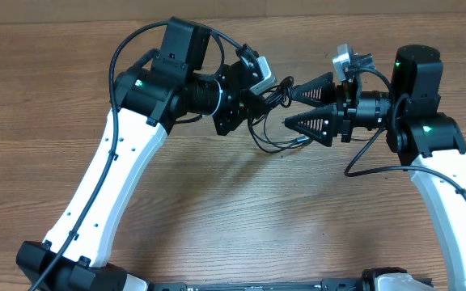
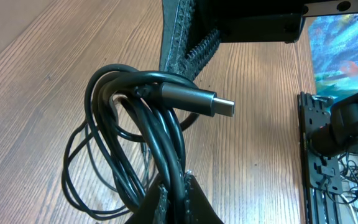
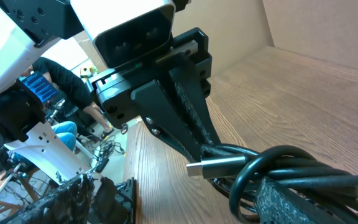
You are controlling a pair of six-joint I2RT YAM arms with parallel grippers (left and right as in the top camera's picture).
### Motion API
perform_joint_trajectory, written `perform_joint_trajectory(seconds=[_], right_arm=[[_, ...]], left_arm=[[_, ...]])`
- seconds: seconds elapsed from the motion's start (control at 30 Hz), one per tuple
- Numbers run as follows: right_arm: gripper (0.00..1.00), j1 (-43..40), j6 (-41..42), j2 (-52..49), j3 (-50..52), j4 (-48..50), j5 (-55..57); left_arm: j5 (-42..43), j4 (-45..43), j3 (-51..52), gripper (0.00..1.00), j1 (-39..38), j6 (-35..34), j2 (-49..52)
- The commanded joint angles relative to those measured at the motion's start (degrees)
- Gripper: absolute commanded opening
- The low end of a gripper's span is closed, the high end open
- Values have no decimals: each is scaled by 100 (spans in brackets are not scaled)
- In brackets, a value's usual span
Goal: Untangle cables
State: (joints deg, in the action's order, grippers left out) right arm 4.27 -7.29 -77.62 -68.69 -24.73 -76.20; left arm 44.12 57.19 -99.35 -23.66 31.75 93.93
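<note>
Overhead, the cables (image 1: 267, 133) hang over the desk (image 1: 217, 210) near its far edge, pinched in the closed left hand (image 1: 249, 101). The right hand (image 1: 291, 105) is spread wide at the bundle, clamping nothing. The step looks like choosing a strand; next, it should close near the plug (image 2: 197, 101) and draw that end out of the loops.

The cables (image 2: 160, 149) were black, with a shiny grey plug (image 2: 197, 99). The worktop (image 1: 217, 218) was brown with thin wood lines. The left arm (image 1: 108, 186) and the right arm (image 1: 451, 198) were white and black, with small green lights (image 1: 427, 127).
</note>
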Motion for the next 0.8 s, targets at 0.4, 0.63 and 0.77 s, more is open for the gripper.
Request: perform_joint_trajectory(seconds=[0.4, 0.63, 0.77], right_arm=[[79, 22, 433, 2, -114, 26, 306], [76, 22, 433, 2, -114, 26, 313], [74, 22, 468, 2, -114, 24, 459]], left_arm=[[17, -52, -13, 4, -37, 1399, 15], [-225, -258, -13, 4, -76, 1606, 15], [-247, -411, -13, 4, -184, 1606, 15]])
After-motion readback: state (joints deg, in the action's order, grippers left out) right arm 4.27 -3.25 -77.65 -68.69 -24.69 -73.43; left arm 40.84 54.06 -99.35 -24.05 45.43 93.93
